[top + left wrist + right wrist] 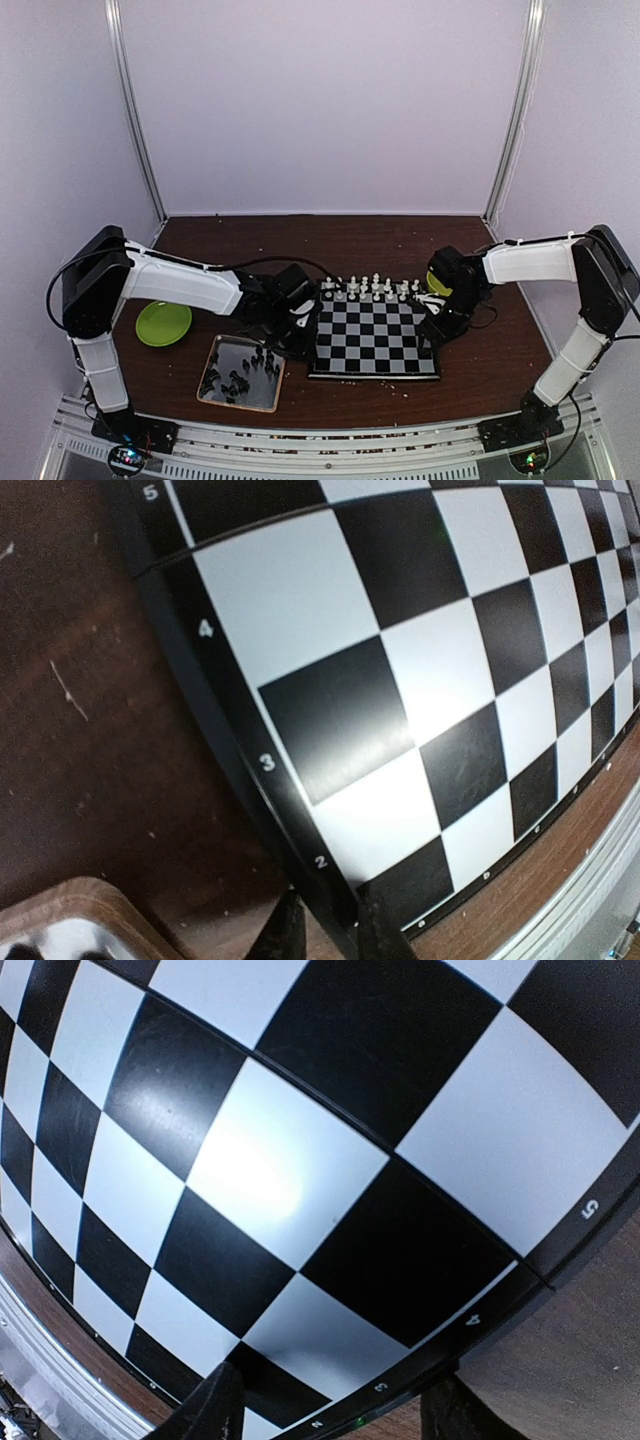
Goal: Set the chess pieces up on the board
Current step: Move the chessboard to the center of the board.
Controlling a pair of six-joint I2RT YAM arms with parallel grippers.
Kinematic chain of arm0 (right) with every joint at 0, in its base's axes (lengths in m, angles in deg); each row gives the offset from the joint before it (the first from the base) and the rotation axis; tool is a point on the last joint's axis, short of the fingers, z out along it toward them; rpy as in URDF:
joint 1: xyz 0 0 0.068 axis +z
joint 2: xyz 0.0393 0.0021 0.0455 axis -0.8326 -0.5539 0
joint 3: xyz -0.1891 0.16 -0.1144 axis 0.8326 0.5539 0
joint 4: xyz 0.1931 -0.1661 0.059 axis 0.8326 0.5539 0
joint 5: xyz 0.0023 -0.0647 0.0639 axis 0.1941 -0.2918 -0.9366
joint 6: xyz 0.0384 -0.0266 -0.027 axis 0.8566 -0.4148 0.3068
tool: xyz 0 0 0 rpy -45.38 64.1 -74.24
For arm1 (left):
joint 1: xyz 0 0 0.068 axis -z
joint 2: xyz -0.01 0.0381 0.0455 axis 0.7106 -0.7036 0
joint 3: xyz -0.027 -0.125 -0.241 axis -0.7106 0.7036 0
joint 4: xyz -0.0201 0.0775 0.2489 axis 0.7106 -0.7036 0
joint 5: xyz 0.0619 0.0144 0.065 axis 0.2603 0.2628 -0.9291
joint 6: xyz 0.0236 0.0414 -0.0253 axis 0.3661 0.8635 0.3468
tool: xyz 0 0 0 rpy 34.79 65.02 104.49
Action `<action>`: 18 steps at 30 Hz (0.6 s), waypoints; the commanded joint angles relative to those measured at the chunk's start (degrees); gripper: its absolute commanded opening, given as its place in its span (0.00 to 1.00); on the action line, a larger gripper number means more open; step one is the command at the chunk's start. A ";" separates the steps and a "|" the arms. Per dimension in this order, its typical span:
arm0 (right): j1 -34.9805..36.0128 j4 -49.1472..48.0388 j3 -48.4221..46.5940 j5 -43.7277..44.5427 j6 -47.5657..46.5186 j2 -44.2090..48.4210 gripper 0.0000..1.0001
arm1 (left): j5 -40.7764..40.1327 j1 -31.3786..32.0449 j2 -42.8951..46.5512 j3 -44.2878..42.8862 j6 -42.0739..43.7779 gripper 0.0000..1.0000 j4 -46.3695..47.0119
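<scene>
The board (375, 338) lies flat at the table's middle. Several white chess pieces (372, 289) stand in rows along its far edge. Several black chess pieces (243, 372) lie in the metal tray (212, 352) left of the board. My left gripper (303, 327) hovers low at the board's left rim. In the left wrist view its fingers (283, 932) are a narrow gap apart, straddling the rim (262, 780) by the "2", with no piece between them. My right gripper (436, 322) is at the board's right rim (560, 1250). Its fingers (212, 1408) stand wide apart and empty.
A green plate (163, 323) sits on the brown table left of the tray. A yellow-green object (437, 283) shows behind the right wrist. Crumbs dot the tabletop. The tray's wooden corner (80, 915) lies close to my left fingers. A metal rail (320, 440) runs along the near edge.
</scene>
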 commanded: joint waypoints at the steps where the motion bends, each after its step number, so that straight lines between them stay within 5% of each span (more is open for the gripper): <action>1: 4.32 -4.46 -0.49 -10.24 -2.73 -0.89 0.59 | 4.58 4.40 1.88 2.34 -0.06 0.18 6.80; 12: 6.29 -3.88 -0.49 -7.56 -2.77 1.62 0.59 | 2.27 5.45 6.40 3.89 1.66 0.19 3.73; 18: 0.99 -1.50 -1.30 -5.21 -3.33 7.30 0.70 | 4.17 5.58 10.91 0.99 6.63 0.26 -7.88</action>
